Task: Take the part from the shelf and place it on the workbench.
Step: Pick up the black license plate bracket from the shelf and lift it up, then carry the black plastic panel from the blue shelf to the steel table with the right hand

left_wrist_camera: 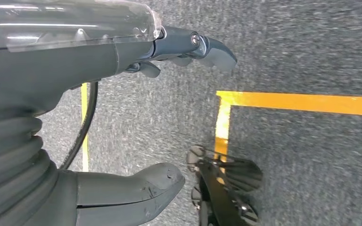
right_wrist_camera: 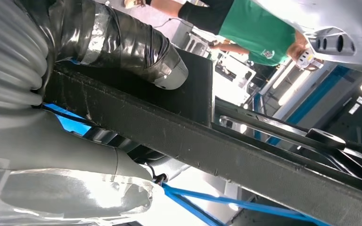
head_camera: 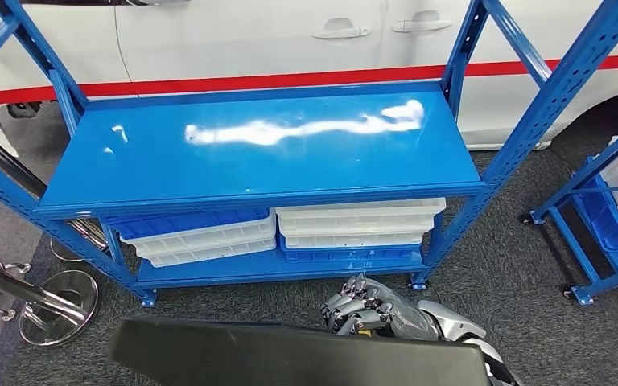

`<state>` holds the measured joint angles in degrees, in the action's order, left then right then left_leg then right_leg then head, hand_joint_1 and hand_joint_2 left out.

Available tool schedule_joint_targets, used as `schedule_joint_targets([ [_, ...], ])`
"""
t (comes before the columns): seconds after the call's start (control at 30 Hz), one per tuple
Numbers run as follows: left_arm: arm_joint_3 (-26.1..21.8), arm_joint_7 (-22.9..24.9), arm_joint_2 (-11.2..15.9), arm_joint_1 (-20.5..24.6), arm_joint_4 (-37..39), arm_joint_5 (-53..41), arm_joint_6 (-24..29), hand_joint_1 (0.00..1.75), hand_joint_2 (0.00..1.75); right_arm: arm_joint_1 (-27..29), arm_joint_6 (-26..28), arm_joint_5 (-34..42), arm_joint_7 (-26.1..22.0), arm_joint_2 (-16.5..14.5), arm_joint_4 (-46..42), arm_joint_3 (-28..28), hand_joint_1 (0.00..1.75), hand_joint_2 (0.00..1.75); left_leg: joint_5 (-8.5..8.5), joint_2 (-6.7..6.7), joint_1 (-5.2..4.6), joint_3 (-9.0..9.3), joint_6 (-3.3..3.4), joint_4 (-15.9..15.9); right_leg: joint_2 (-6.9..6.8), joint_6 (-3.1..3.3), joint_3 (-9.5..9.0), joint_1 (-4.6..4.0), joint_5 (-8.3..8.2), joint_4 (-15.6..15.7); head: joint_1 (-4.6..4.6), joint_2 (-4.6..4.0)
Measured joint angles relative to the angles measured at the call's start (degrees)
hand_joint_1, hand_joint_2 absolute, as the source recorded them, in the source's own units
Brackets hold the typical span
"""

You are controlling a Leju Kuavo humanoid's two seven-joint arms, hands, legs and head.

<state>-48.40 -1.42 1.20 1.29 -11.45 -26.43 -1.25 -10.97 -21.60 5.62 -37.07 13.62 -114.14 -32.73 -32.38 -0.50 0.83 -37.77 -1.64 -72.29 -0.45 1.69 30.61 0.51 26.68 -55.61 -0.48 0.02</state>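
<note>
The part is a long flat black panel (head_camera: pixel 290 354) lying across the bottom of the head view, in front of the blue shelf (head_camera: pixel 265 153). My right hand (head_camera: pixel 370 310) grips its far edge, fingers curled under it. In the right wrist view the taped thumb (right_wrist_camera: pixel 122 47) presses on one face of the panel (right_wrist_camera: pixel 226 150) and the fingers (right_wrist_camera: pixel 75 188) lie under it. My left hand (left_wrist_camera: pixel 75 70) hangs over the grey floor. Its thumb (left_wrist_camera: pixel 132 193) and fingers (left_wrist_camera: pixel 188 44) are apart with nothing between them.
The shelf's glossy top board shows glare; white and blue bins (head_camera: pixel 358 221) sit on its lower level. A white car (head_camera: pixel 290 40) stands behind, another blue rack (head_camera: pixel 611 209) at right, a chrome stanchion base (head_camera: pixel 56 305) at left. A person in green (right_wrist_camera: pixel 259 33) stands near. Yellow tape (left_wrist_camera: pixel 301 102) marks the floor.
</note>
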Motion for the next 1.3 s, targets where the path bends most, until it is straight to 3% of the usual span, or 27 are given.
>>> schedule_joint_targets([
  [0.07, -0.1, 0.0, 0.1, 0.0, 0.0, 0.0, 0.0, 0.0, 1.75, 0.1, 0.0, 0.0, 0.0, 0.0, 0.1, 0.0, 1.75, 1.75, 3.31, 0.05, 0.03, 4.76, 0.15, 6.3, 0.03, -0.32, 0.95, 0.03, -0.59, -0.4, 0.0, 0.0],
  [0.13, -0.1, 0.0, 0.3, 0.1, 0.0, 0.0, 0.0, 0.0, 1.75, 0.1, 0.0, 0.1, 0.0, 0.0, 0.1, -0.1, 1.75, 1.75, 4.32, 0.29, -0.12, 9.7, 0.58, 14.2, 0.08, -0.89, 1.53, -0.08, -1.15, -0.7, 0.01, 0.0],
  [0.17, -0.1, 0.0, 0.3, 0.1, 0.0, 0.0, 0.0, 0.0, 1.75, 0.1, 0.0, 0.1, 0.0, 0.0, 0.1, -0.1, 1.75, 1.75, 4.04, 0.42, -0.23, 10.86, 0.8, 16.2, 0.08, -1.22, 1.77, -0.15, -1.47, -0.8, 0.02, 0.0],
  [0.27, -0.2, 0.0, 0.3, 0.0, 0.0, 0.0, 0.0, 0.0, 1.75, 0.3, 0.0, 0.3, 0.0, 0.0, 0.1, -0.2, 1.75, 1.75, 4.4, 0.35, -0.1, 10.33, 1.9, 17.5, 0.19, -2.26, 2.74, -0.3, -1.92, -1.1, 0.03, 0.0],
  [0.33, -0.2, 0.0, 0.3, 0.0, 0.0, 0.0, 0.0, 0.0, 1.75, 0.5, 0.0, 0.5, -0.1, 0.0, 0.1, -0.2, 1.75, 1.75, 5.46, 0.06, 0.13, 8.98, 3.14, 17.6, 0.33, -2.74, 4.31, -0.29, 1.59, -4.2, 0.07, 0.0],
  [0.4, -0.3, 0.0, 0.3, 0.0, 0.0, 0.0, 0.0, 0.0, 1.75, 0.6, -0.1, 0.6, -0.2, 0.0, 0.1, -0.2, 1.75, 1.75, 6.43, -0.13, -0.07, 7.41, 3.75, 17.2, 0.36, -2.98, 6.45, -0.14, 7.16, -11.3, 0.09, 0.0],
  [0.43, -0.3, 0.0, 0.3, 0.0, 0.0, -0.1, 0.0, 0.0, 1.75, 0.7, -0.1, 0.6, -0.2, 0.0, 0.1, -0.2, 1.75, 1.75, 6.87, -0.17, -0.2, 6.51, 3.83, 16.9, 0.36, -3.05, 7.19, -0.12, 8.77, -14.8, 0.09, 0.0],
  [0.47, -0.4, 0.0, 0.3, 0.1, 0.0, -0.1, 0.0, 0.0, 1.75, 0.8, -0.2, 0.6, -0.2, 0.0, 0.1, -0.2, 1.75, 1.75, 7.3, -0.2, -0.32, 5.61, 3.85, 16.5, 0.36, -3.04, 7.32, -0.13, 9.08, -17.1, 0.08, 0.0],
  [0.5, -0.5, 0.0, 0.3, 0.1, 0.0, -0.2, 0.0, 0.0, 1.75, 0.9, -0.2, 0.6, -0.2, 0.0, 0.1, -0.2, 1.75, 1.75, 7.76, -0.22, -0.43, 4.75, 3.84, 16.2, 0.36, -2.94, 6.56, -0.15, 8.09, -17.6, 0.08, 0.0],
  [0.53, -0.5, 0.0, 0.3, 0.1, 0.0, -0.3, 0.0, 0.0, 1.75, 0.9, -0.3, 0.6, -0.2, 0.0, 0.1, -0.2, 1.75, 1.75, 8.24, -0.21, -0.53, 3.95, 3.79, 16.0, 0.36, -2.71, 4.85, -0.2, 6.37, -16.1, 0.08, 0.0],
  [0.6, -0.6, 0.0, 0.3, 0.1, 0.0, -0.5, 0.0, 0.0, 1.75, 0.9, -0.5, 0.6, -0.2, 0.0, 0.0, -0.2, 1.75, 1.75, 9.27, -0.15, -0.7, 2.82, 3.57, 15.8, 0.35, -1.85, -0.99, -0.51, 4.04, -8.5, 0.08, 0.0],
  [0.67, -0.6, 0.0, 0.2, 0.0, 0.0, -0.6, 0.0, 0.0, 1.75, 0.7, -0.8, 0.7, -0.2, 0.0, -0.1, -0.2, 1.75, 1.75, 10.31, -0.1, -0.72, 2.33, 3.02, 15.8, 0.29, -1.12, -5.76, -0.91, 4.4, -1.1, 0.05, 0.0],
  [0.7, -0.6, 0.0, 0.2, 0.0, 0.0, -0.7, 0.0, 0.0, 1.75, 0.6, -1.0, 0.7, -0.2, -0.1, -0.1, -0.2, 1.75, 1.75, 10.86, -0.1, -0.66, 2.21, 2.65, 16.0, 0.28, -0.91, -6.67, -1.1, 4.71, 0.7, 0.04, 0.0],
  [0.77, -0.7, 0.0, 0.3, -0.1, 0.0, -0.7, 0.0, 0.0, 1.75, 0.5, -1.1, 0.8, -0.2, -0.1, -0.1, -0.2, 1.75, 1.75, 11.47, -0.05, -0.56, 1.89, 1.93, 16.1, 0.15, -0.43, -6.06, -1.05, 3.73, 1.2, 0.04, 0.0],
  [0.8, -0.7, 0.0, 0.4, -0.1, 0.0, -0.8, 0.0, 0.0, 1.75, 0.5, -1.1, 0.8, -0.2, -0.1, -0.1, -0.2, 1.75, 1.75, 10.36, 0.03, -0.53, 1.42, 1.64, 15.5, 0.03, -0.01, -5.42, -0.89, 3.03, 1.3, 0.04, 0.0],
  [0.83, -0.7, 0.1, 0.4, -0.1, 0.0, -0.9, 0.0, 0.0, 1.75, 0.5, -1.1, 0.8, -0.2, -0.2, -0.1, -0.2, 1.75, 1.75, 8.08, 0.11, -0.49, 0.73, 1.36, 13.8, -0.09, 0.4, -4.59, -0.72, 2.21, 1.4, 0.04, 0.0],
  [0.9, -0.8, 0.1, 0.6, -0.1, 0.0, -1.1, 0.0, 0.0, 1.75, 0.4, -1.1, 0.9, -0.1, -0.3, -0.1, -0.2, 1.75, 1.75, 1.7, 0.16, -0.25, -1.07, 0.85, 7.3, -0.16, 0.92, -2.51, -0.64, 0.76, 1.1, 0.03, 0.0],
  [0.93, -0.8, 0.0, 0.7, -0.1, 0.0, -1.1, 0.0, 0.0, 1.75, 0.5, -1.1, 0.9, 0.0, -0.3, -0.1, -0.2, 1.75, 1.75, -0.37, 0.16, -0.17, -1.75, 0.57, 3.5, -0.19, 0.94, -1.33, -0.65, 0.12, 0.7, 0.03, 0.0],
  [0.97, -0.9, 0.0, 0.7, -0.1, 0.0, -1.2, 0.0, 0.0, 1.75, 0.5, -1.1, 0.9, 0.0, -0.3, -0.1, -0.2, 1.75, 1.75, -0.94, 0.16, -0.11, -1.97, 0.34, 0.5, -0.22, 0.89, -0.1, -0.66, -0.47, 0.2, 0.03, 0.0],
  [1.03, -1.0, 0.0, 0.8, 0.0, 0.0, -1.4, -0.1, 0.0, 1.75, 0.5, -1.1, 0.9, 0.0, -0.3, -0.1, -0.2, 1.75, 1.75, 1.71, 0.15, -0.04, 0.0, 0.1, -0.6, -0.27, 0.68, 2.48, -0.62, -1.48, -0.9, 0.02, 0.0],
  [1.1, -1.1, 0.0, 0.9, 0.0, 0.0, -1.5, -0.1, 0.0, 1.75, 0.5, -1.1, 0.9, 0.0, -0.3, -0.1, -0.3, 1.75, 1.75, 3.95, 0.21, -0.07, 5.69, 0.31, 5.4, -0.24, 0.33, 4.4, -0.64, -2.46, -1.7, 0.02, 0.0],
  [1.17, -1.2, -0.1, 1.0, 0.2, 0.0, -1.7, -0.1, 0.0, 1.75, 0.5, -0.9, 0.8, 0.0, -0.3, -0.1, -0.3, 1.75, 1.75, 2.52, 0.27, -0.26, 11.9, 0.96, 14.1, -0.23, -0.21, 5.16, -0.79, -3.42, -1.8, 0.02, 0.0],
  [1.2, -1.2, -0.1, 1.1, 0.2, 0.0, -1.7, -0.2, 0.0, 1.75, 0.5, -0.7, 0.6, -0.1, -0.3, -0.1, -0.3, 1.75, 1.75, 1.56, 0.28, -0.42, 13.65, 1.32, 17.0, -0.26, -0.54, 5.3, -0.82, -3.88, -1.8, 0.02, 0.0],
  [1.27, -1.3, -0.2, 1.1, 0.2, 0.0, -1.8, -0.2, 0.0, 1.75, 0.7, 0.0, -0.2, -0.2, -0.4, -0.1, -0.2, 1.75, 1.75, 1.43, 0.17, -0.39, 14.04, 2.15, 18.9, -0.28, -1.25, 5.57, -0.74, -4.69, -1.7, 0.03, 0.0],
  [1.3, -1.4, -0.1, 1.1, 0.1, 0.0, -1.8, -0.2, 0.0, 1.75, 0.8, 0.5, -0.8, -0.3, -0.4, -0.1, -0.2, 1.75, 1.75, 1.93, 0.06, -0.31, 13.65, 2.61, 18.9, -0.16, -1.6, 5.95, -0.63, -4.18, -2.3, 0.04, 0.0],
])
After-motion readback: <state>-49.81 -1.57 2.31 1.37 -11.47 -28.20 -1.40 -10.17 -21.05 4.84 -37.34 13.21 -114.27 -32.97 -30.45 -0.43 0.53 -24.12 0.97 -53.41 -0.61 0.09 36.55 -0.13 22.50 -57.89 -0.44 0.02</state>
